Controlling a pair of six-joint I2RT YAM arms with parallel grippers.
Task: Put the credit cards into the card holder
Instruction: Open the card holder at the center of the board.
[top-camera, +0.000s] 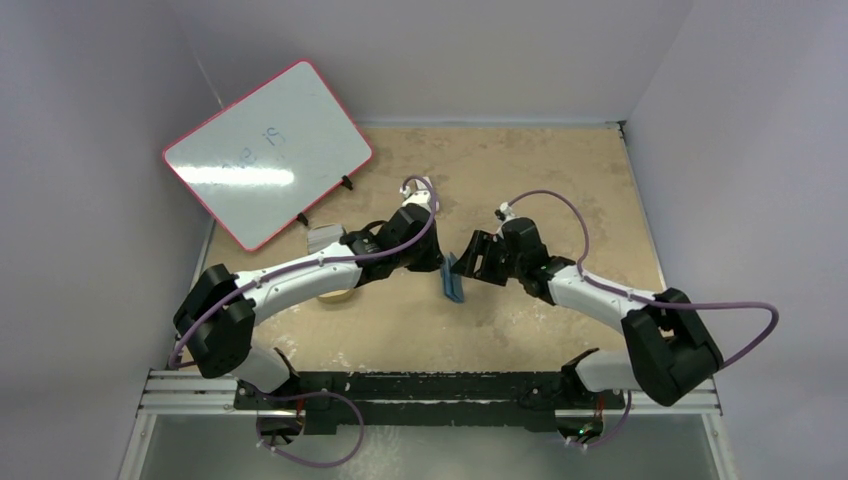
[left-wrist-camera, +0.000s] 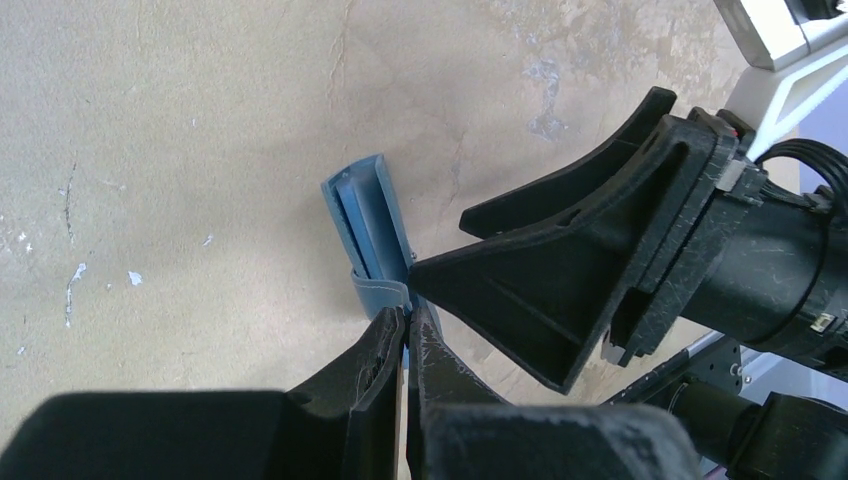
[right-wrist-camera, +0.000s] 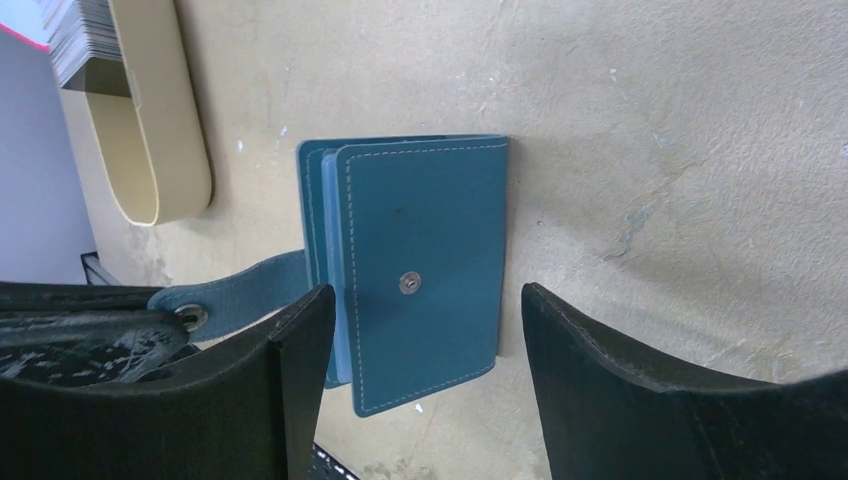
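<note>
Right wrist: holder (top-camera: 453, 278) unsnapped, folded; left gripper (left-wrist-camera: 407, 330) pinches its strap (right-wrist-camera: 240, 290), right gripper (right-wrist-camera: 422, 300) spread just right of it. Step: opening holder. Next: right must catch the cover (right-wrist-camera: 430, 230).

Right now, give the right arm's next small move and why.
Probably close the right gripper on the front cover of the card holder and swing it open: the jaws stand open beside it, it is folded, and the left gripper pinches its strap.

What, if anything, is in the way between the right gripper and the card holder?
Nothing visible. The open right gripper faces the card holder directly, with no object between them. The left gripper pinches its strap off to one side.
</note>
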